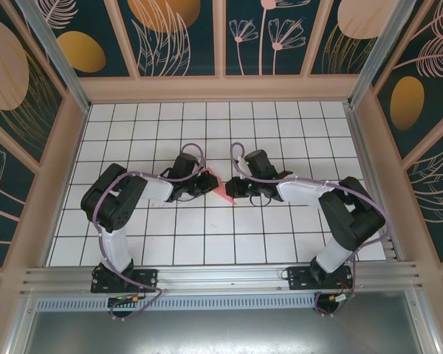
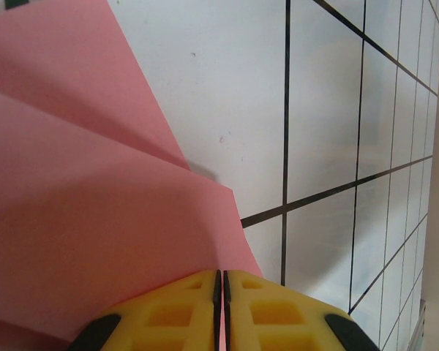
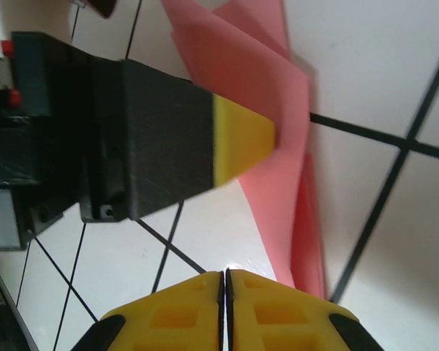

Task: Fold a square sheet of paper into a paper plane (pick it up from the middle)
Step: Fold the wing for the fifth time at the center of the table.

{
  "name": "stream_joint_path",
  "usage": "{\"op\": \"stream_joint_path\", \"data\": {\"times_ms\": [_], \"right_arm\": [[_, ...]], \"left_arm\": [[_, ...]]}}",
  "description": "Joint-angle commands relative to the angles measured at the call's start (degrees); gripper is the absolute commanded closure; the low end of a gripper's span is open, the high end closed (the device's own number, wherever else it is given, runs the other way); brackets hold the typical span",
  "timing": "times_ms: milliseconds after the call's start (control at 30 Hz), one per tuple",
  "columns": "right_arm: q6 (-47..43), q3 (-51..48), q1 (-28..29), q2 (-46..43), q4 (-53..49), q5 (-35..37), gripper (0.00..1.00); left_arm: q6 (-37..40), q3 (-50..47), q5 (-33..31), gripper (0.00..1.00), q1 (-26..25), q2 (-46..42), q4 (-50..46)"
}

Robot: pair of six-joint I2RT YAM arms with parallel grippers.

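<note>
Pink paper edge pinched in left jaws, open tiles around.

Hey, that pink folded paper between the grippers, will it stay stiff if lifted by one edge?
Probably floppy: the folded pink paper is thin, its layers splaying apart. Likely very light, so a nudge may slide it across the tiled table.

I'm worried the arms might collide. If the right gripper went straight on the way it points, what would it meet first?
Probably the paper, just ahead of the shut right gripper. The left gripper seems to pinch it right there, and depth is unclear, so its tip might come first.
</note>
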Motion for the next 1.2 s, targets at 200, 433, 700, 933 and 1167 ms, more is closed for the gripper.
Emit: {"op": "stream_joint_path", "data": {"times_ms": [200, 433, 700, 933, 1167], "right_arm": [[-4.12, 5.87, 2.25, 7.95, -4.0, -1.61, 1.0], [-4.04, 4.16, 1.6, 9.36, -3.63, -0.39, 1.0], [-4.61, 0.65, -1.07, 8.89, -1.66, -2.09, 1.0], [-5.92, -0.49, -1.8, 9.68, -2.75, -1.79, 1.0], [-8.44, -0.96, -1.97, 8.24, -5.99, -3.76, 1.0]], "left_arm": [[1.72, 2.21, -9.09, 0.86, -0.08, 4.07, -9.05], [2.06, 3.4, -9.98, 0.87, -0.08, 5.18, -11.06], [4.13, 4.58, -11.43, 0.87, -0.11, 6.01, -13.81], [4.44, 4.91, -12.17, 0.87, -0.14, 6.26, -14.57], [4.77, 5.3, -13.6, 0.87, -0.1, 6.53, -16.05]]}}
